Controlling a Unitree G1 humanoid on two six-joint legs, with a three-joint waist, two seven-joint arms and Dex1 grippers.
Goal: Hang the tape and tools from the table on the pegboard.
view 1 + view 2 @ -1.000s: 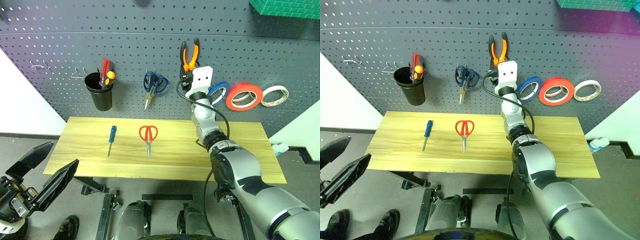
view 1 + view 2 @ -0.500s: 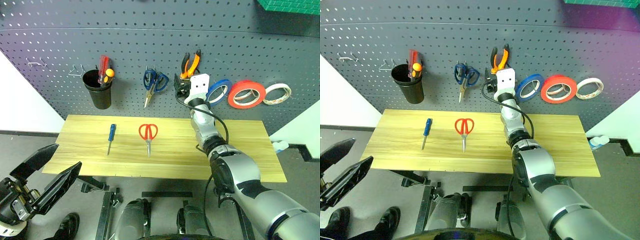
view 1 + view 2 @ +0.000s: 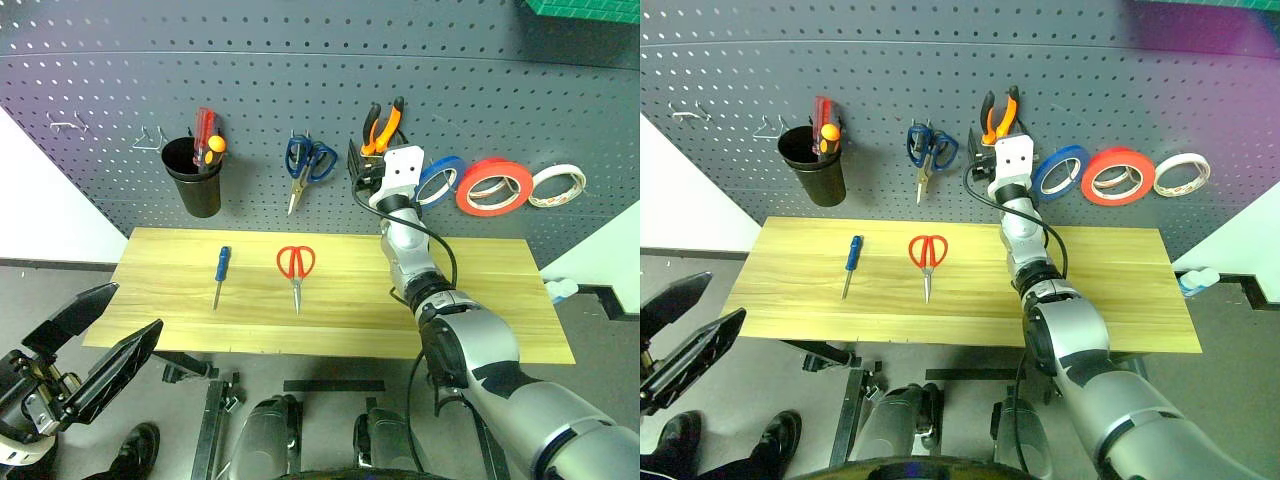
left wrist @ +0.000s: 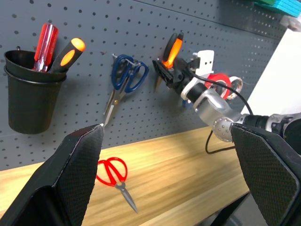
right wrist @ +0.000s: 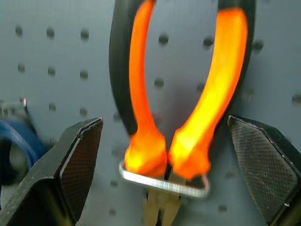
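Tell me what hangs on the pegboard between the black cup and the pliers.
Blue-handled scissors hang on the pegboard between the black cup and the pliers, plain in both eye views.

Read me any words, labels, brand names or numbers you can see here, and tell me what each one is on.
No readable text in these pictures.
Pliers: no marking visible on the handles.
Red tape: no print legible.
Pegboard: holes and hooks, no labels.
Black cup: no print visible.
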